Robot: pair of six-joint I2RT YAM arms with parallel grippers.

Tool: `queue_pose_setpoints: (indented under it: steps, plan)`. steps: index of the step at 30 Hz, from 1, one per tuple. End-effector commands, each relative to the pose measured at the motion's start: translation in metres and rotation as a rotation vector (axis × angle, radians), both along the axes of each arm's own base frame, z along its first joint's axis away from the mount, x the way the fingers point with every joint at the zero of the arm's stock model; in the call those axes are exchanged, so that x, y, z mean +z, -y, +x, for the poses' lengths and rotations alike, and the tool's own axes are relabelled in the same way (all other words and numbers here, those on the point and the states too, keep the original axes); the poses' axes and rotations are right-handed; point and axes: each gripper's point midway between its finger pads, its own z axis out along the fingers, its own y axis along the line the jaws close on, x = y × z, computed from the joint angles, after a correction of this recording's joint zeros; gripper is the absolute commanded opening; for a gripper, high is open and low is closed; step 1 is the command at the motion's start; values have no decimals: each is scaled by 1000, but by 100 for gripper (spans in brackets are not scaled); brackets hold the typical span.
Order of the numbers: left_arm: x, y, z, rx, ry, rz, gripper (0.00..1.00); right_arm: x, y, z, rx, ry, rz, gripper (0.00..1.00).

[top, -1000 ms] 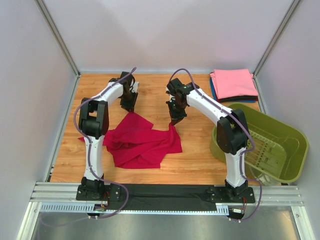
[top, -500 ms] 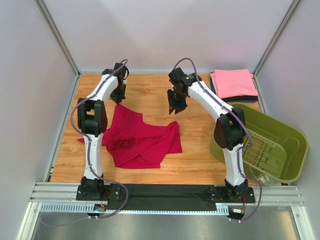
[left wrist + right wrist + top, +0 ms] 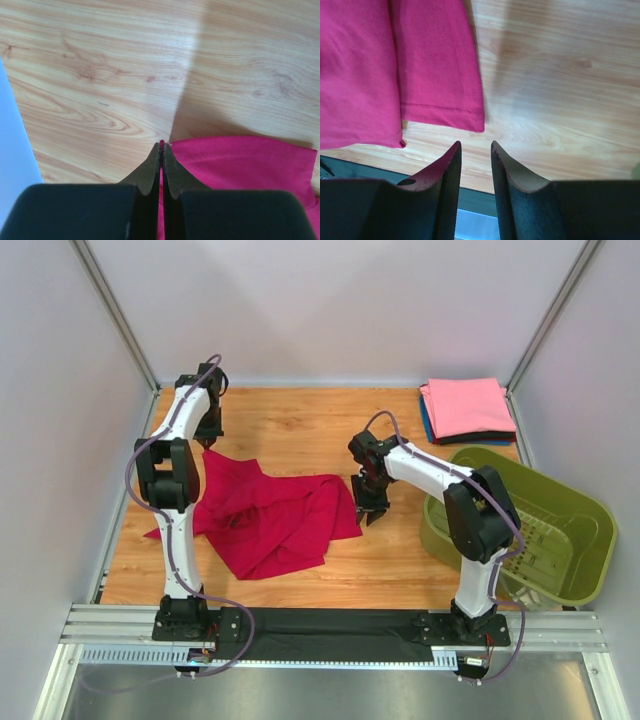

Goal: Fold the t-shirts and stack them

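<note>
Left gripper: I see it pinched tight on an edge of the crimson t-shirt, far-left on the table.
Crimson t-shirt: rumpled, spread mid-table.
Right gripper: fingers parted, empty, just beside the shirt's hem.
Folded stack: pink on top, far-right corner.
Basket: right side, near the stack.

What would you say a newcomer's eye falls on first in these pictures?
The crumpled crimson t-shirt sprawls across the wooden table, its far-left corner pinched in the shut left gripper. The right gripper hangs open just off the shirt's right edge. In the far right corner sits a folded stack topped with pink, beyond an olive basket.
</note>
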Motion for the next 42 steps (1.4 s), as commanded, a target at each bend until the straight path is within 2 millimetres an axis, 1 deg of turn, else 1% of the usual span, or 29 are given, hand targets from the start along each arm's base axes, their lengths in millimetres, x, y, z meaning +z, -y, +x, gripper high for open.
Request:
queue_pose_setpoints:
  steps: [1,5,8,12,16,21,24,25,28,29,31,32,33,35,36,37,38,39,40,41,42]
  plan:
    - [35,6,4,4,81,-22,0,0,-21,15,-9,82,95,32]
    - [34,6,2,2,77,-22,0,-18,-18,12,-9,50,68,32]
    - [34,6,1,5,77,-23,0,-27,-19,9,-15,33,71,32]
    - [34,7,0,11,75,-30,0,-38,-6,0,-30,17,12,31]
    - [37,8,1,15,83,-35,0,-43,3,-2,-38,17,-28,31]
    - [38,10,-1,25,86,-48,0,-46,-5,-4,-40,10,12,29]
    - [45,12,-3,31,100,-60,0,-49,-11,-11,-44,-4,36,27]
    - [44,13,-5,31,97,-64,0,-50,-13,-13,-43,-8,40,27]
    - [51,14,-6,38,116,-76,0,-50,-15,-17,-51,-3,43,24]
    - [49,14,-9,41,114,-72,0,-53,-12,-18,-55,-6,32,22]
    - [55,14,-12,50,124,-78,0,-53,-10,-15,-62,8,17,14]
    - [57,16,-15,56,121,-87,0,-54,-4,-9,-66,43,-22,6]
    - [69,16,-17,65,148,-93,0,-48,0,-2,-74,63,-47,2]
    - [85,16,-19,114,197,-101,0,-28,10,16,-89,139,-94,0]
    - [110,14,-25,186,264,-107,0,1,14,29,-95,206,-108,0]
    - [128,14,-25,185,308,-112,0,22,16,39,-104,260,-120,0]
    - [141,15,-33,266,337,-134,0,41,26,50,-122,328,-167,0]
    - [171,19,-40,286,417,-172,0,59,35,49,-126,347,-200,0]
    - [185,22,-42,296,463,-195,0,102,32,65,-153,448,-170,0]
    - [203,26,-43,293,530,-203,0,122,42,71,-174,503,-207,0]
    - [234,26,-53,309,614,-222,0,141,52,68,-182,524,-237,0]
